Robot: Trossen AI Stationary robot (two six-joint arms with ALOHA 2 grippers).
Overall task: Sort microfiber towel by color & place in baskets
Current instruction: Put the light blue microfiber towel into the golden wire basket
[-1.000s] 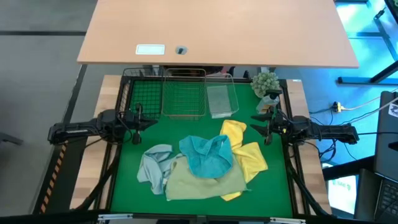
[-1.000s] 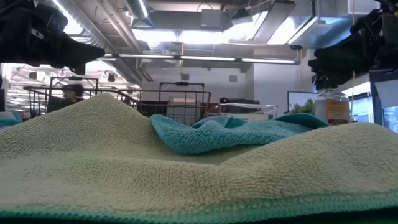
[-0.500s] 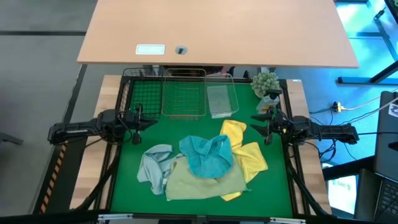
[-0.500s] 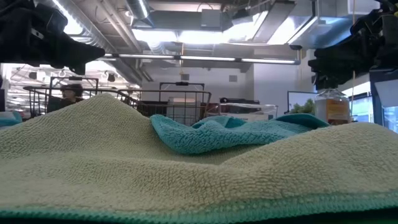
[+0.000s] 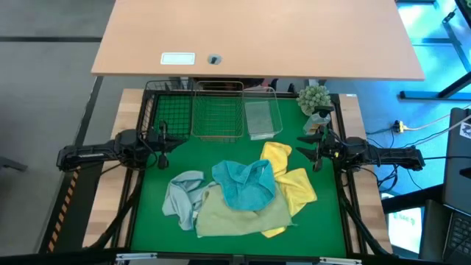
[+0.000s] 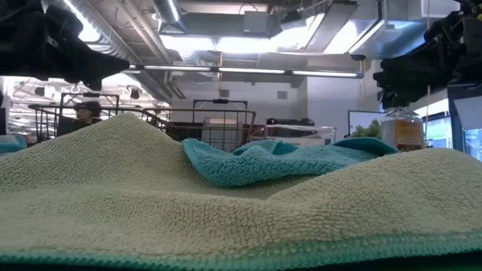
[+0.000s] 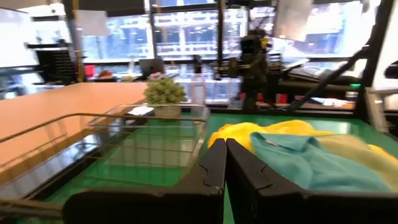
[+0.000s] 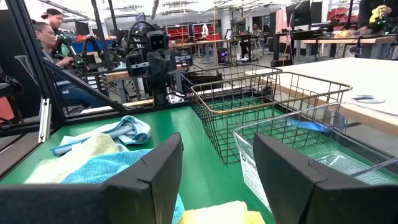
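A green mat is covering the bench (image 5: pixel 158 243), and a larger wooden desk (image 5: pixel 257 33) is standing beyond its far edge. Along that far edge three baskets are sitting side by side: the black basket (image 5: pixel 168 112) on the left, the copper basket (image 5: pixel 218 112) in the middle, and the clear plastic basket (image 5: pixel 263 118) on the right, with a small potted plant (image 5: pixel 315 98) just beside the clear one.

The towels are lying in an overlapping heap on the mat, nearer than the baskets and outside them. A teal towel (image 5: pixel 244 184) is resting on top, a pale green towel (image 5: pixel 243 216) is spreading under it, a light blue towel (image 5: pixel 182 193) is bunching at the left, and a yellow towel is lying at the right.

The left tool (image 5: pixel 163 142) is hovering at the mat's left side, clear of the heap, its fingers (image 7: pixel 214 168) pressed together and clenched on nothing. The right tool (image 5: pixel 310 147) is hovering at the right side near the yellow towel, its fingers (image 8: pixel 155 171) spread partly apart, released and empty.

In the right wrist view, people are sitting in the room beyond the bench.
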